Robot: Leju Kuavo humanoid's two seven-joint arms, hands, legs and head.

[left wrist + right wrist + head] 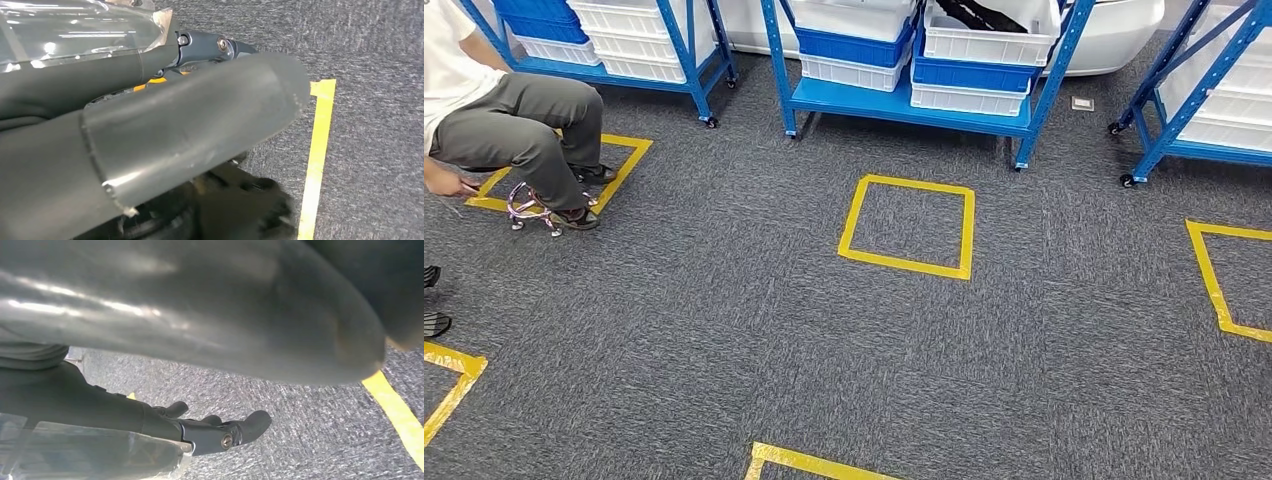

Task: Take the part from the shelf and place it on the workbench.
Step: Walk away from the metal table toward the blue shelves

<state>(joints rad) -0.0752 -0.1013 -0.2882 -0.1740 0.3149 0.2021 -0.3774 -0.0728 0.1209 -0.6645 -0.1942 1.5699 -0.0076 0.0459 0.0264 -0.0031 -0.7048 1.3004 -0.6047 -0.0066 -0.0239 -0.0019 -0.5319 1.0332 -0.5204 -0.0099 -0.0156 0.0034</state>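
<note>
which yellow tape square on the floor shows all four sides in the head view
The middle square, in front of the centre blue shelf. The other tape squares are cut off by the picture edges or hidden by the seated person.

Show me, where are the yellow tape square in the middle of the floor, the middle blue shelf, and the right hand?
yellow tape square (905, 263): head view, on its near edge strip.
middle blue shelf (894, 105): head view, on its bottom deck's front.
right hand (220, 432): right wrist view, on the dark fingers.
</note>
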